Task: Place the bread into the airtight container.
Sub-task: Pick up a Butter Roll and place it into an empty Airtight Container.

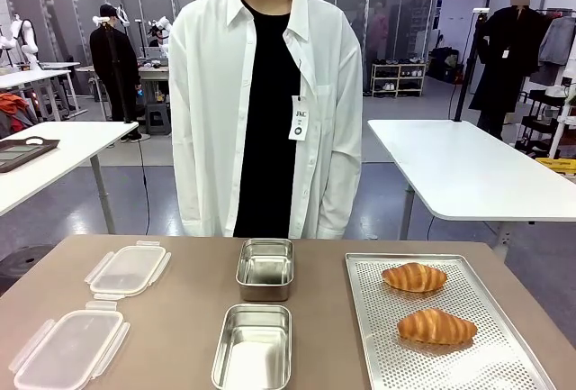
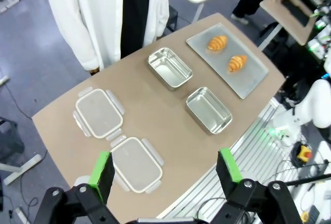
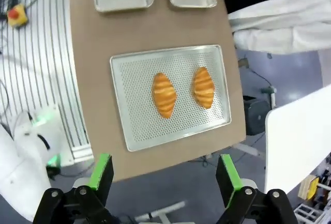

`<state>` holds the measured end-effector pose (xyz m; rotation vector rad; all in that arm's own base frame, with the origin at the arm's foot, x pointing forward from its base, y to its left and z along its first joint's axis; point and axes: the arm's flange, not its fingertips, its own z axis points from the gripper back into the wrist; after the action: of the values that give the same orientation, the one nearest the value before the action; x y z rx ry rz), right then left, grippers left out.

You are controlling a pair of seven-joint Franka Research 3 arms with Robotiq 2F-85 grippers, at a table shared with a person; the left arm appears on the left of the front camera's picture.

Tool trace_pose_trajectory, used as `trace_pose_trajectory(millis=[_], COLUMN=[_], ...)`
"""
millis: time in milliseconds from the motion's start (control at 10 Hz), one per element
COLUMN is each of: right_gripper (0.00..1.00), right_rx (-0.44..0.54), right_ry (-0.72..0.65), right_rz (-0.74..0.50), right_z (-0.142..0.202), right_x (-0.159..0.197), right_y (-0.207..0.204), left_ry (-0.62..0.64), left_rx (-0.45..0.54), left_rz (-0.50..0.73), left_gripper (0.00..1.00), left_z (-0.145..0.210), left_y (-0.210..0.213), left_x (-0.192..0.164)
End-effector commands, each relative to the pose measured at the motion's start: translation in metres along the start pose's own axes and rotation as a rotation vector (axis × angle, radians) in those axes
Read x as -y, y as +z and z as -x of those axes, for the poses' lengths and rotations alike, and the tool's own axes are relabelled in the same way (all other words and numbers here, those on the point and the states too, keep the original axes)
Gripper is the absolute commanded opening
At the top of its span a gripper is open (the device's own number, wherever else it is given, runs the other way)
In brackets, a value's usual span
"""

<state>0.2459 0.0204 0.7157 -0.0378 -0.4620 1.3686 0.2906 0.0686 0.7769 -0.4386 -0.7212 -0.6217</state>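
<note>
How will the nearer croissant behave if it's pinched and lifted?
The nearer croissant looks flaky and puffed, so probably light and easily crushed. Its rounded shape on the perforated tray may let it rock or slide when nudged.

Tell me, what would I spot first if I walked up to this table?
The two golden croissants pop out first, lying apart on the perforated metal tray on the robot's right. In the middle stand two empty steel containers, with two clear lids to their left. A person in a white shirt stands at the far side.
</note>
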Motion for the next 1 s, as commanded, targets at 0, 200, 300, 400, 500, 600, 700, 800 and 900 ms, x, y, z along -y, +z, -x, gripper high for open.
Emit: trace_pose_trajectory(millis=[0, 200, 300, 400, 500, 600, 700, 800, 900], right_gripper=[1.00, 1.00, 1.00, 1.00, 1.00, 1.00, 1.00, 1.00, 1.00], right_rx=[-0.085, -0.107, -0.121, -0.128, -0.133, -0.126, -0.140, -0.161, -0.202], right_ry=[0.067, 0.052, 0.028, 0.035, 0.061, 0.047, 0.051, 0.068, 0.052], right_rz=[0.011, -0.022, -0.020, -0.015, -0.005, -0.003, 0.001, 0.003, -0.007], right_z=[-0.013, -0.017, -0.015, -0.012, -0.007, -0.001, 0.004, 0.010, 0.016], right_x=[0.019, 0.028, 0.033, 0.034, 0.036, 0.041, 0.045, 0.051, 0.057], right_y=[-0.023, -0.053, -0.075, -0.094, -0.118, -0.143, -0.168, -0.191, -0.216], left_ry=[-0.008, -0.008, -0.008, -0.008, -0.008, -0.008, -0.008, -0.008, -0.008], left_rx=[0.001, 0.001, 0.001, 0.001, 0.001, 0.001, 0.001, 0.001, 0.001], left_rz=[0.005, 0.005, 0.005, 0.005, 0.005, 0.005, 0.005, 0.005, 0.005], left_gripper=[1.00, 1.00, 1.00, 1.00, 1.00, 1.00, 1.00, 1.00, 1.00], left_z=[-0.001, -0.001, -0.001, -0.001, -0.001, -0.001, -0.001, -0.001, -0.001], left_y=[0.000, 0.000, 0.000, 0.000, 0.000, 0.000, 0.000, 0.000, 0.000], left_x=[0.001, 0.001, 0.001, 0.001, 0.001, 0.001, 0.001, 0.001, 0.001])
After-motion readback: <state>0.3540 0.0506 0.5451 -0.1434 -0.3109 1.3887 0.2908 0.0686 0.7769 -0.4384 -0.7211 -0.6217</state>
